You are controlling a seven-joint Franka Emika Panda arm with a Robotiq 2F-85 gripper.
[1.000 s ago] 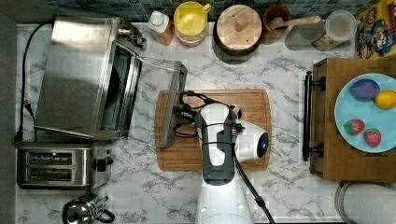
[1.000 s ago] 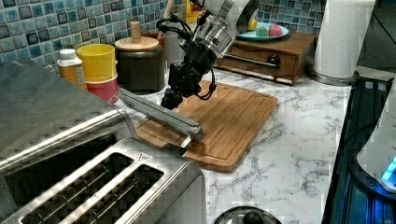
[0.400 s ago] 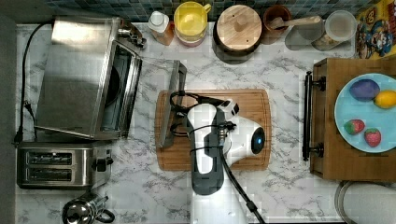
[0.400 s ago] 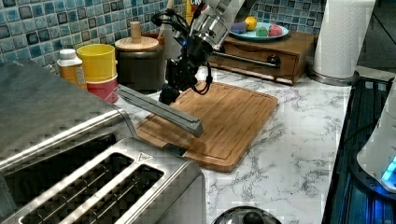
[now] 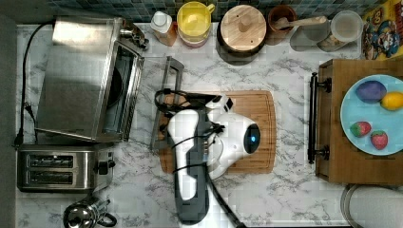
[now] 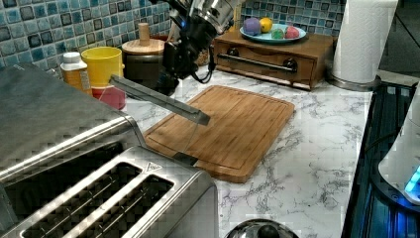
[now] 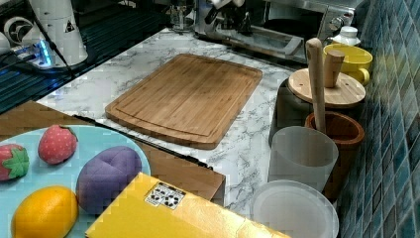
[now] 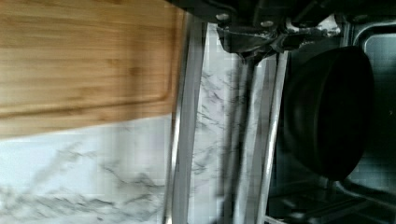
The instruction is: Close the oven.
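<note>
Top view: the oven [image 5: 81, 78] stands at the counter's edge on the top view's left, its glass door [image 5: 149, 102] swung partly up, and the bar handle [image 5: 164, 102] lies along the oven-side edge of the cutting board [image 5: 263, 128]. The arm's white wrist covers the board's oven-side half, so the gripper [image 5: 164, 97] shows just at the handle; whether its fingers are apart or together cannot be told. The toaster [image 5: 62, 166] sits tight against the oven's side, and bare marble lies beyond the board toward the wooden drawer box [image 5: 332, 156].

Left view: the door is tilted well off the counter, its handle raised above the board's corner, with the gripper [image 6: 171, 59] behind it near the dark canister [image 6: 143, 62]. Most of the board is bare here.

Right view: the whole board lies bare, the oven [image 7: 277, 29] behind it.

Wrist view: the handle [image 8: 184, 140] runs beside the board's edge, with a dark pan [image 8: 329, 112] inside the oven.
</note>
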